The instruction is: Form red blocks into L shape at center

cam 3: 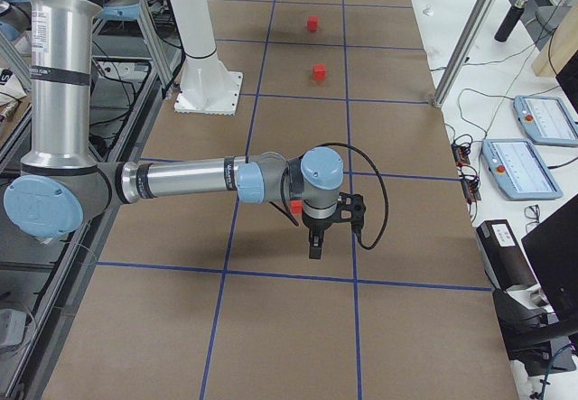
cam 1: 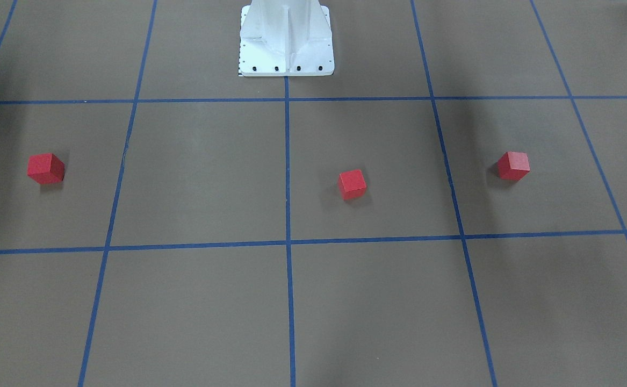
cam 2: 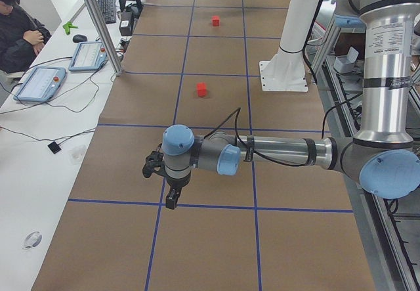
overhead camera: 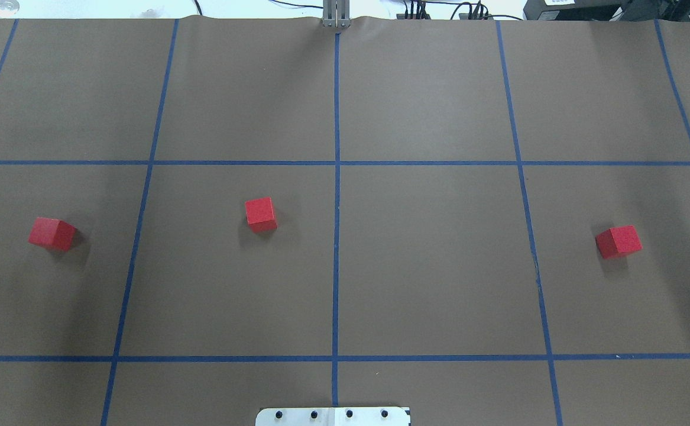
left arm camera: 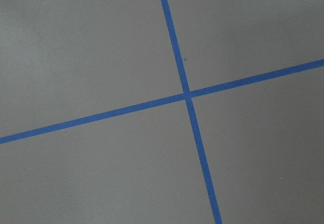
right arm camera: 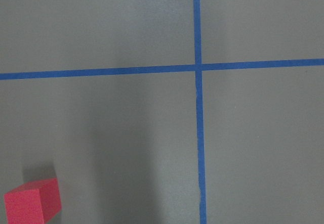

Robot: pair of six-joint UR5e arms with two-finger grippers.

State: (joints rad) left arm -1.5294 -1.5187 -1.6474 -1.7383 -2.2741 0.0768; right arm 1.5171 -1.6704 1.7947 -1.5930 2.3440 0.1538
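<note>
Three red blocks lie apart on the brown paper: one at the left (overhead camera: pixel 52 234), one left of the middle tape line (overhead camera: pixel 261 214) and one at the right (overhead camera: pixel 618 241). The center (overhead camera: pixel 337 163) is bare, with no block on it. My left gripper (cam 2: pixel 171 200) hangs over the table's left end, past the left block; I cannot tell whether it is open or shut. My right gripper (cam 3: pixel 314 245) hangs over the right end, and I cannot tell its state either. The right wrist view shows one red block (right arm camera: pixel 33 205) at its lower left.
The white post stands at the near edge on the middle line. A person (cam 2: pixel 20 35) sits at a white side table with tablets (cam 2: pixel 39 84). Aluminium posts (cam 2: pixel 98 22) rise at the paper's edge.
</note>
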